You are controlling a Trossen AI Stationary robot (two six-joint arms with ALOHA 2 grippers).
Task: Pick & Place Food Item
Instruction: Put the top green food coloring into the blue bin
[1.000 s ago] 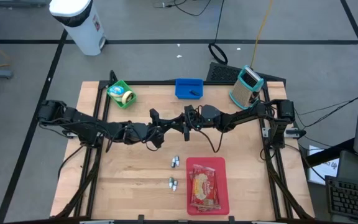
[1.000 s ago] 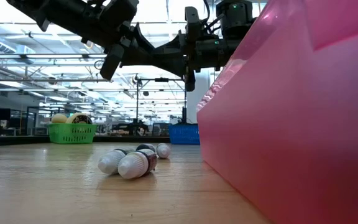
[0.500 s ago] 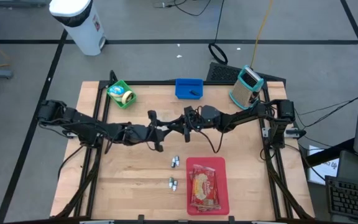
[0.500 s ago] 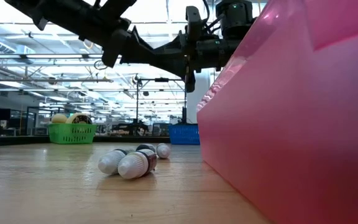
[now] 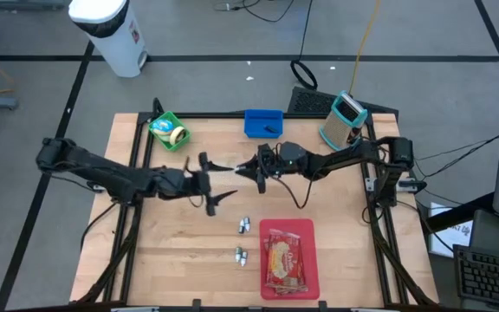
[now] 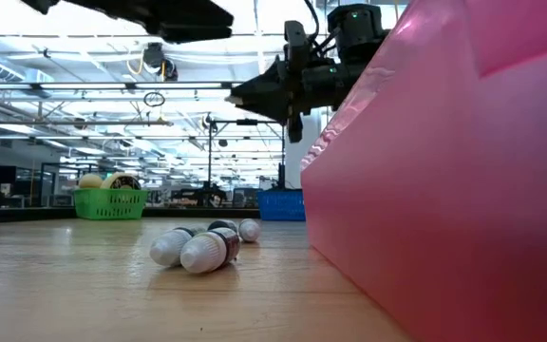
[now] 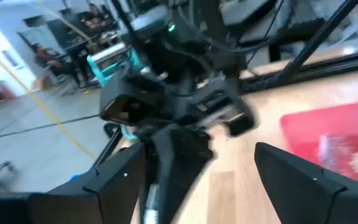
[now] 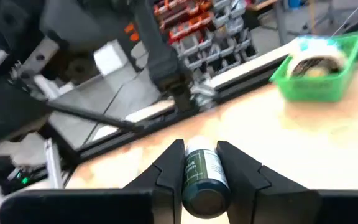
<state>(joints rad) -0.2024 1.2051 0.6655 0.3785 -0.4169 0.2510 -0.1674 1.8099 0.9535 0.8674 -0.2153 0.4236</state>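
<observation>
The left gripper hangs released, jaws spread wide, left of the red tray and above the bare wood. The right gripper clenches a small dark bottle, its long axis running along the fingers, above and behind the tray, so the right arm is nearer. Only the right wrist view shows the bottle clearly; the overhead shows just its pale tip.
</observation>
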